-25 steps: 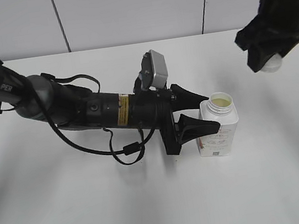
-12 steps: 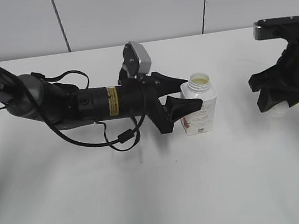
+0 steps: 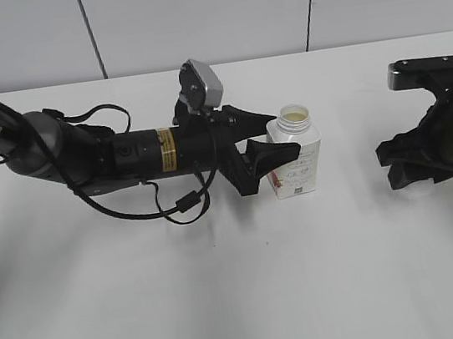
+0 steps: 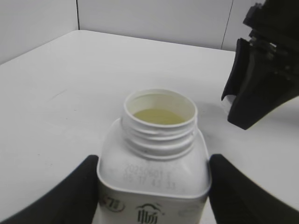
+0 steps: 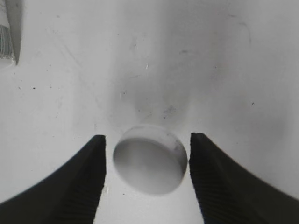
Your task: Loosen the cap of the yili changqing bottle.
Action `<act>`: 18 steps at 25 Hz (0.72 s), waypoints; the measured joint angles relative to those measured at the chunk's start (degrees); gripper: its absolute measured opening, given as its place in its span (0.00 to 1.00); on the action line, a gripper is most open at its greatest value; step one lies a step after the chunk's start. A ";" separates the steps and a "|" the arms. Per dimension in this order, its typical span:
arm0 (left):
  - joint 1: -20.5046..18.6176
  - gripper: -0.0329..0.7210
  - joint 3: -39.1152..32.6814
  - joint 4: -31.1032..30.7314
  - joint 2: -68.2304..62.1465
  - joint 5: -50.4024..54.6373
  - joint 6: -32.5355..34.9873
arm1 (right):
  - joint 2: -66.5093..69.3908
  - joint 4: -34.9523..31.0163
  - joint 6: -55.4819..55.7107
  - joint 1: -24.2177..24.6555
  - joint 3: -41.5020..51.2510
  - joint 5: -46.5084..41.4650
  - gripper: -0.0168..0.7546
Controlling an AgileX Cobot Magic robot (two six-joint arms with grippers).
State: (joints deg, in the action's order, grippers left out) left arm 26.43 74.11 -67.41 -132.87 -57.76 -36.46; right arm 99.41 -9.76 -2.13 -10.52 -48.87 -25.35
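Note:
The yili changqing bottle (image 3: 295,160) stands upright near the table's middle, its threaded neck open and pale liquid visible inside; it also shows in the left wrist view (image 4: 154,163). My left gripper (image 3: 282,135) is shut on the bottle's body, one finger on each side (image 4: 154,186). The white cap (image 5: 150,158) is off the bottle and lies on the table at the right. My right gripper (image 3: 417,176) is low over it, its fingers (image 5: 147,136) open with a gap on both sides of the cap. In the exterior view the cap is partly hidden under the gripper.
The white table (image 3: 226,287) ends at a grey panelled wall (image 3: 188,15) at the back. The left arm's cable (image 3: 177,210) loops onto the table in front of the arm. A corner of the bottle shows at the right wrist view's top left (image 5: 8,32).
The left gripper has carried the bottle left and toward the back. The right gripper has come down from high up to the table at the right and now stands open around the cap.

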 joint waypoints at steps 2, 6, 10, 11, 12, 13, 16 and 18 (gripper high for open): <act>0.00 0.62 0.00 0.00 0.00 0.00 0.00 | 0.21 0.00 0.00 0.00 0.00 0.00 0.67; 0.00 0.62 0.00 0.00 0.00 0.00 0.02 | 0.26 0.02 0.00 0.00 0.00 0.14 0.76; 0.00 0.62 0.00 -0.27 0.00 0.00 0.02 | 0.26 0.02 0.00 0.00 0.00 0.23 0.77; -0.02 0.62 0.00 -0.51 0.00 0.00 0.02 | 0.26 -0.03 0.00 0.00 0.00 0.23 0.77; -0.02 0.62 0.00 -0.70 0.00 0.00 0.07 | 0.26 -0.03 0.00 0.00 0.00 0.23 0.77; -0.02 0.63 0.00 -0.93 0.00 0.00 0.07 | 0.26 -0.03 0.00 0.00 0.00 0.23 0.77; -0.06 0.70 0.00 -1.50 0.00 -0.10 0.07 | 0.26 -0.03 0.00 0.00 0.00 0.28 0.77; -0.06 0.74 0.00 -2.05 0.00 -0.10 0.07 | 0.26 -0.03 0.00 0.00 0.00 0.28 0.77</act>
State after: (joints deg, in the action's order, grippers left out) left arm 26.36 74.11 -69.45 -132.87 -57.86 -36.39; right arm 99.67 -9.79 -2.13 -10.52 -48.87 -25.07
